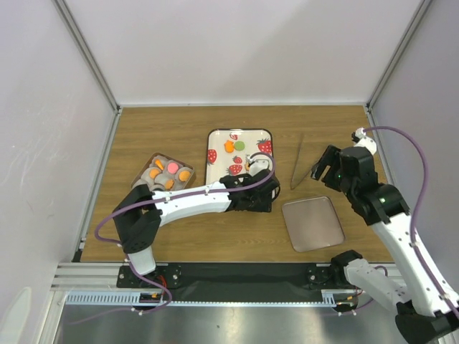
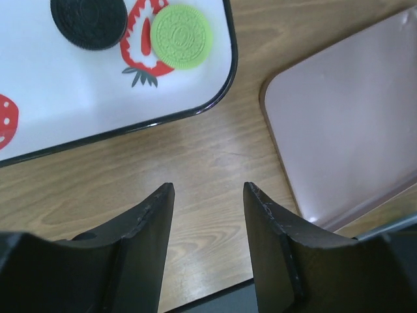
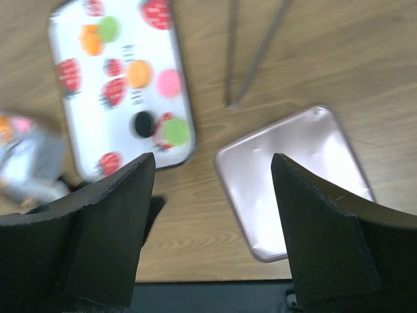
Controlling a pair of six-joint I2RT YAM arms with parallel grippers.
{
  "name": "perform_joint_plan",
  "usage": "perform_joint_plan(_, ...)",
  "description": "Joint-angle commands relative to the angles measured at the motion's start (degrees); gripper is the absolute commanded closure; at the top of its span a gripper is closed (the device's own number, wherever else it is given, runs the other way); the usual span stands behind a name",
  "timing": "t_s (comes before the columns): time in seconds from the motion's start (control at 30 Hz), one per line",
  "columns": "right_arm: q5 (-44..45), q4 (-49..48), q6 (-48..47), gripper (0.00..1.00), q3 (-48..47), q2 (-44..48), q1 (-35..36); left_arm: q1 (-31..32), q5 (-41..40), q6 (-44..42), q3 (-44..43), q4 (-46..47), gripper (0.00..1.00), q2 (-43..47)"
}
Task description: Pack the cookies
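Several cookies lie on a white strawberry-print tray [image 1: 219, 163]: an orange one [image 1: 229, 146] and a green one [image 1: 239, 145] at its far end, and a black cookie [image 2: 89, 21] beside a green cookie [image 2: 182, 36] at its near right corner. More orange and pink cookies fill a compartmented box [image 1: 166, 174] to the left. My left gripper [image 1: 264, 190] [image 2: 208, 190] is open with nothing between its jaws, over bare wood just off that tray corner. My right gripper [image 1: 323, 166] [image 3: 214, 160] hangs open and empty above the table's right side.
A pink square lid [image 1: 313, 223] [image 2: 345, 130] [image 3: 293, 176] lies right of the tray near the front edge. Thin tongs [image 1: 297, 170] [image 3: 251, 52] lie between the tray and the right arm. White walls close in the table on three sides.
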State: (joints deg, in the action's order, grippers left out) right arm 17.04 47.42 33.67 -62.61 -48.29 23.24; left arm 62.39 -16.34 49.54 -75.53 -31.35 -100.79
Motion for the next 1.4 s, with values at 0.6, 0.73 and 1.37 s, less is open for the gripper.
perform_joint_plan(0.6,-11.1,-10.5,1.0,0.27,22.5,-9.4,-29.8,0.7,14.1,-11.3,12.6,7.0,0.45,20.4)
perform_joint_plan(0.73,-11.0,-13.8,1.1,0.29,23.4,-13.5,-30.0,0.8,15.3,-10.6,15.1,9.6,0.45,20.8)
perform_joint_plan(1.37,-11.1,-23.2,-3.2,0.44,22.4,-28.8,-30.3,0.7,15.9,-9.1,16.6,16.5,0.45,13.6)
